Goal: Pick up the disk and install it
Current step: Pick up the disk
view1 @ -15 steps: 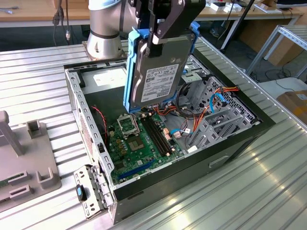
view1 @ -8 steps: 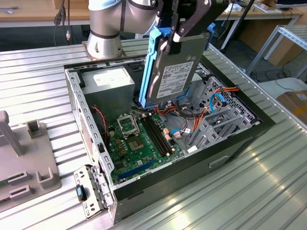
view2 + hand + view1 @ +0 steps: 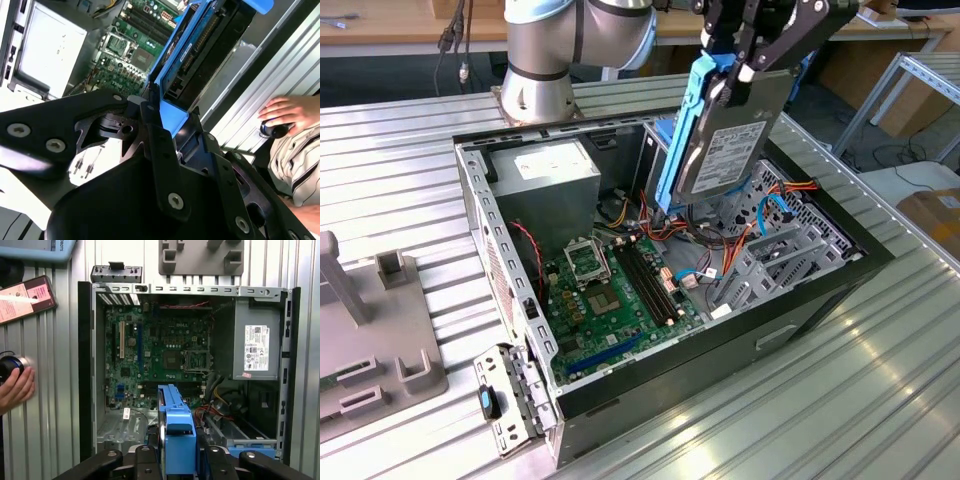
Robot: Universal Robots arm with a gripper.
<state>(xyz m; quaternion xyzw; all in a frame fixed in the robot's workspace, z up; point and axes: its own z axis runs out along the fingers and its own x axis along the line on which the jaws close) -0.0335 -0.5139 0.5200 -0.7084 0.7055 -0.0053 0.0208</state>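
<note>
Above metal table (image 3: 880, 380): hand (image 3: 736, 84) around disk (image 3: 730, 150).

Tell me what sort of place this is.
Probably a robotics lab: a robot arm is mounted on a ribbed aluminium table, an open computer case lies on it, and the gripper holds the disk above the case.
</note>
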